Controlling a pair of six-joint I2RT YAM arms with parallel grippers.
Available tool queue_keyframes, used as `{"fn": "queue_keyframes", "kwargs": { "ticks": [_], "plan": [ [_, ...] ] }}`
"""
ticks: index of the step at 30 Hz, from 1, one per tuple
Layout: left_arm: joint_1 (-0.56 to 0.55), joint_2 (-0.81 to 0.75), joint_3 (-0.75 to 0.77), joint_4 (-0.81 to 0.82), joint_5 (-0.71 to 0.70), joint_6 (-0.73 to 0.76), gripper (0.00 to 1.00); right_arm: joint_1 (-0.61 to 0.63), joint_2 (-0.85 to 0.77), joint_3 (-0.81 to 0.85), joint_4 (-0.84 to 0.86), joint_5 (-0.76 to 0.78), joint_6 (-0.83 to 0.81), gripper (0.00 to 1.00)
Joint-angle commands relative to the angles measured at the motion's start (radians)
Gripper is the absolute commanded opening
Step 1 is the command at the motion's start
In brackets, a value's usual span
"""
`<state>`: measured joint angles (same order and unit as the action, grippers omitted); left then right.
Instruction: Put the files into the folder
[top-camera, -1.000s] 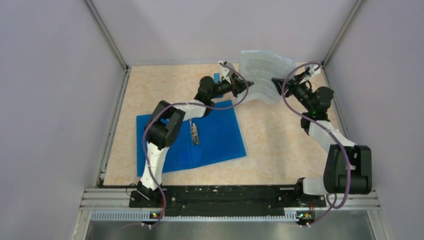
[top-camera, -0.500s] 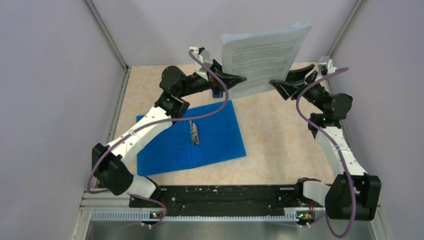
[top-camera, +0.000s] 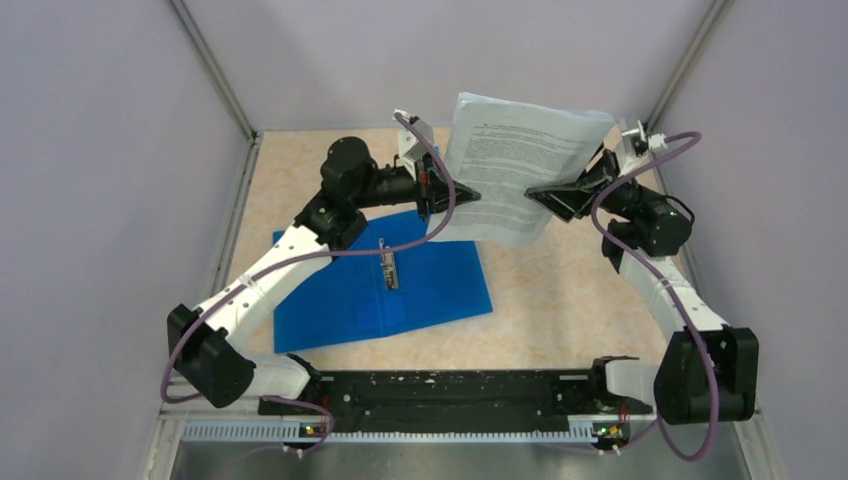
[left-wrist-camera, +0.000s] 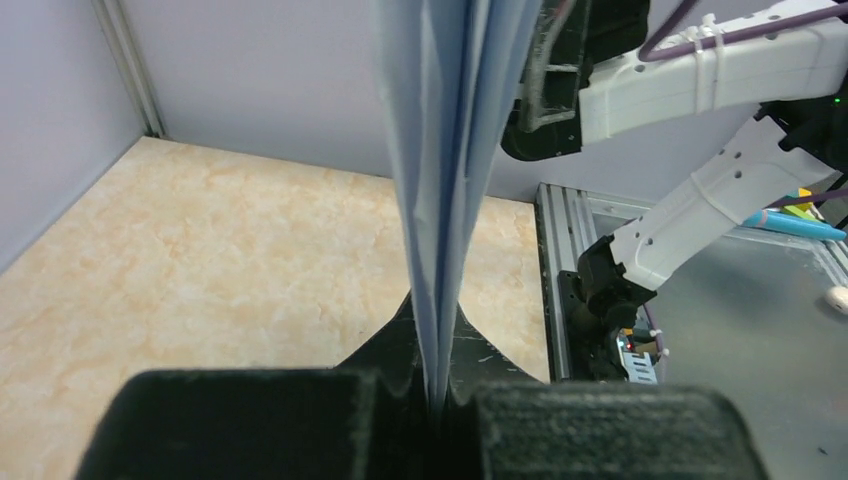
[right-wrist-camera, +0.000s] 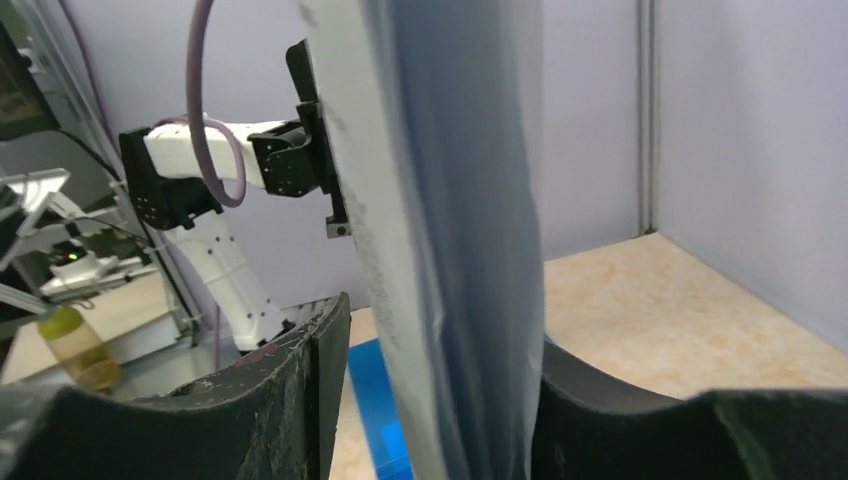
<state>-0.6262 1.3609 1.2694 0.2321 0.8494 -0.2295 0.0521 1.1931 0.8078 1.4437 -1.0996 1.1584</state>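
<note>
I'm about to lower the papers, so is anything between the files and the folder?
Nothing loose lies on the folder; only its own metal clip shows. The files hang between the left gripper and right gripper near its far right corner, and the left arm crosses above its far left corner.

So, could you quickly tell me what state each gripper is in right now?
Left gripper: shut on the files, pinching their edge.
Right gripper: files sit between its fingers, a gap beside one; not clamped on them.
</note>
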Motion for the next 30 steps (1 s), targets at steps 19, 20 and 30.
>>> {"fn": "queue_keyframes", "kwargs": {
  "ticks": [19,20,30],
  "plan": [
    [0.044,-0.092,0.067,-0.176,-0.096,-0.065,0.0,0.081,0.05,0.035,0.081,0.116,0.157,0.0],
    [0.044,-0.09,0.065,-0.187,-0.122,-0.079,0.0,0.087,0.038,0.032,-0.014,0.133,0.1,0.0],
    [0.04,-0.072,-0.046,-0.445,-0.62,-0.311,0.0,0.336,-0.029,0.186,-1.225,0.593,-0.56,0.0]
  ]
}}
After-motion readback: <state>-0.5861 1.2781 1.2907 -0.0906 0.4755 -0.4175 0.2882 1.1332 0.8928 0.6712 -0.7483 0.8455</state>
